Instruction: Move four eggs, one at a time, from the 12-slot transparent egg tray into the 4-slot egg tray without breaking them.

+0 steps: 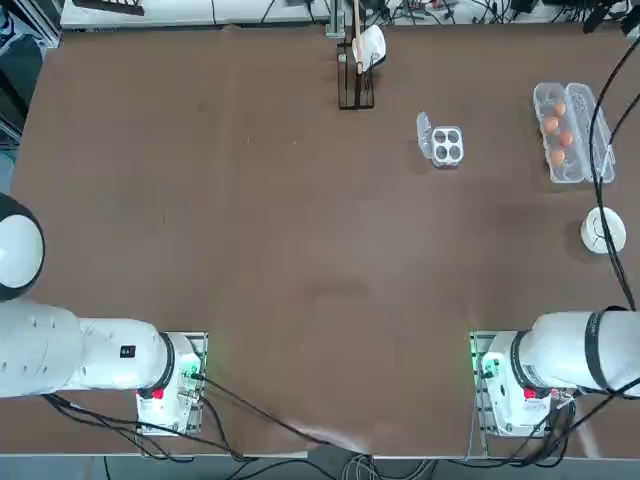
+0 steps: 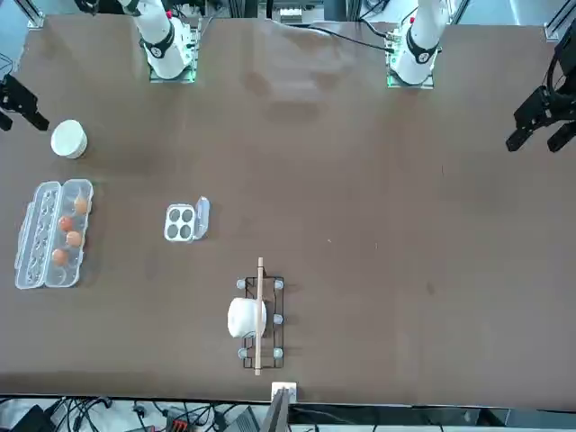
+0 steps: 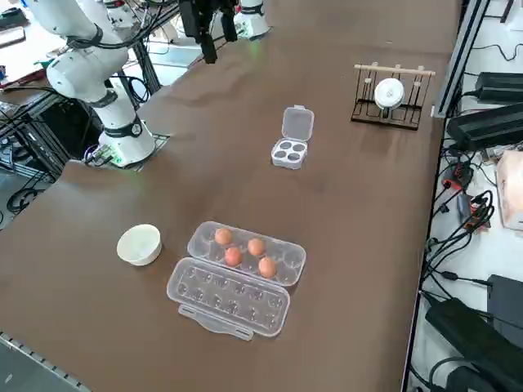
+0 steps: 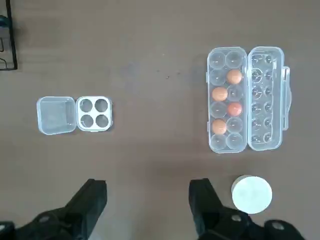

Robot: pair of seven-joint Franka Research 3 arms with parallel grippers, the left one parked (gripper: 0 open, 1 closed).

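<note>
And here's the right gripper, up at the top of the right side view and against the left edge of the front view, its two fingers spread wide open! All four eggs sit in cups of the 12-slot transparent egg tray, upper right in the top view, its lid swung open. Left of it there, the 4-slot egg tray has its flap open too. The white bowl is just below the long carton, and a dark wire rack stands at top centre.
</note>
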